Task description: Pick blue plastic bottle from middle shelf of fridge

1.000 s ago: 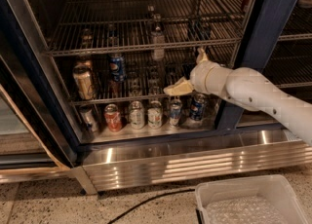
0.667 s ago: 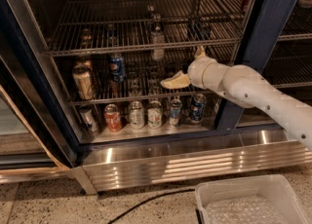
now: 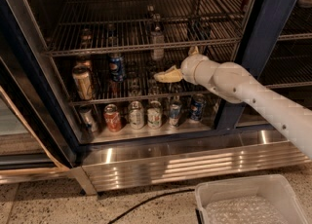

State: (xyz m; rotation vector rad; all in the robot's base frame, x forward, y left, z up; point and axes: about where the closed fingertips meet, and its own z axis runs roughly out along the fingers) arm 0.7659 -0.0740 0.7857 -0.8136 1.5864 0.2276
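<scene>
The blue plastic bottle [image 3: 157, 40] stands upright far back in the fridge [image 3: 258, 33]. It is tall and clear, with a pale label, and shows partly through the upper wire rack [image 3: 122, 47]. My gripper [image 3: 167, 76] is inside the fridge at the height of the middle shelf [image 3: 97, 99]. It sits just below and slightly right of the bottle and holds nothing that I can see. My white arm [image 3: 253, 99] reaches in from the right, past the navy door frame.
A short blue Pepsi can [image 3: 116, 67] and a tall tan can [image 3: 83, 83] stand at the left of the middle shelf. Several cans [image 3: 136, 114] line the bottom. A white bin [image 3: 248, 201] and a black cable [image 3: 146, 201] lie on the floor. The open door [image 3: 19, 121] is at the left.
My gripper has moved to the left, deeper into the fridge and closer to the bottle. The bottle and cans have not moved.
</scene>
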